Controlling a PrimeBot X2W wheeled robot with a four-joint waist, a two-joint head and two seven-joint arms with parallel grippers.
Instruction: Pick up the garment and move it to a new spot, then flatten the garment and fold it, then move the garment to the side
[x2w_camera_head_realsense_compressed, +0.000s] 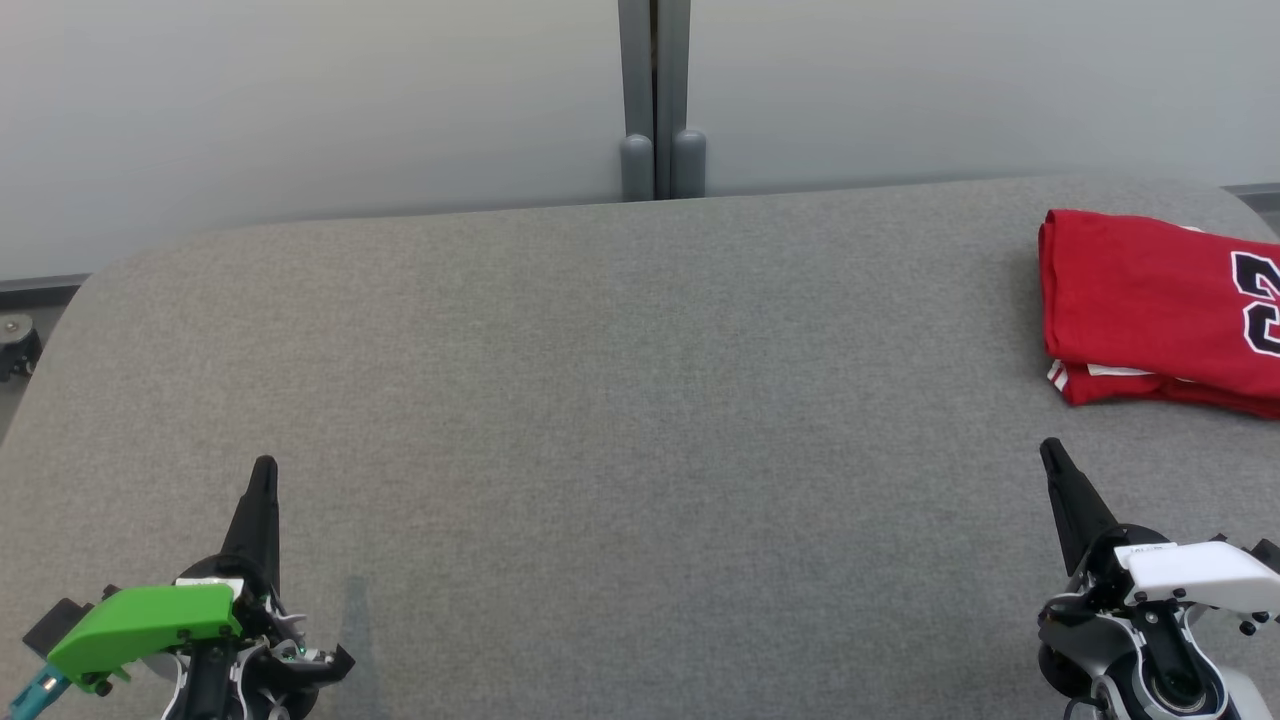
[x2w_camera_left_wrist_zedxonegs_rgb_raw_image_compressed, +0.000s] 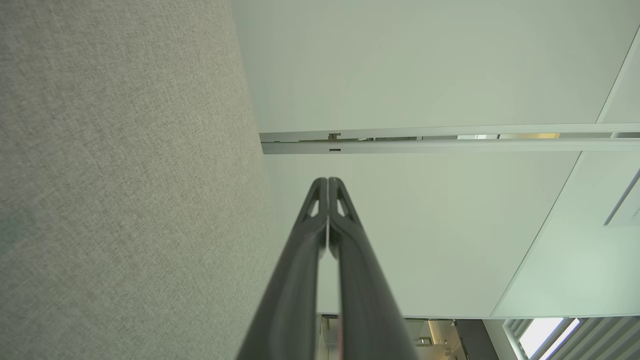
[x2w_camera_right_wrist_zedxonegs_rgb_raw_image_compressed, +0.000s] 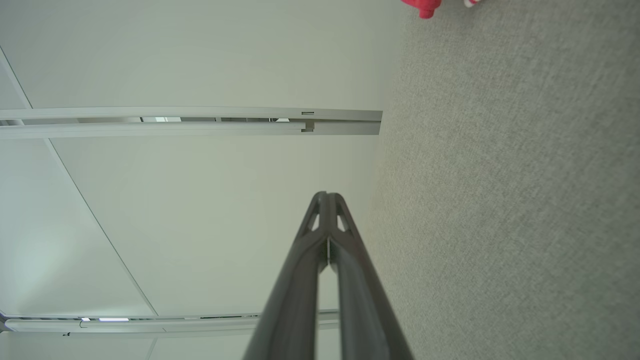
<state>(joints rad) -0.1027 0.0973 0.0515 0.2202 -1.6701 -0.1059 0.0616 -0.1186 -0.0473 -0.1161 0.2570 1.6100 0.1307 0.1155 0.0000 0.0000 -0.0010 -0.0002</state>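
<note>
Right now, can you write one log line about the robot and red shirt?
garment: folded, far right of table | left gripper: shut, empty | right gripper: shut, empty

So the folded red fabric jersey (x2w_camera_head_realsense_compressed: 1150, 300) lies on the far right of the grey cloth-covered table (x2w_camera_head_realsense_compressed: 600, 400). Near left is the left gripper (x2w_camera_head_realsense_compressed: 264, 468). Near right, just in front of the jersey but apart from it, is the right gripper (x2w_camera_head_realsense_compressed: 1050, 448). A grey upright post (x2w_camera_head_realsense_compressed: 655, 100) stands behind the table's far edge, mid-way along.
</note>
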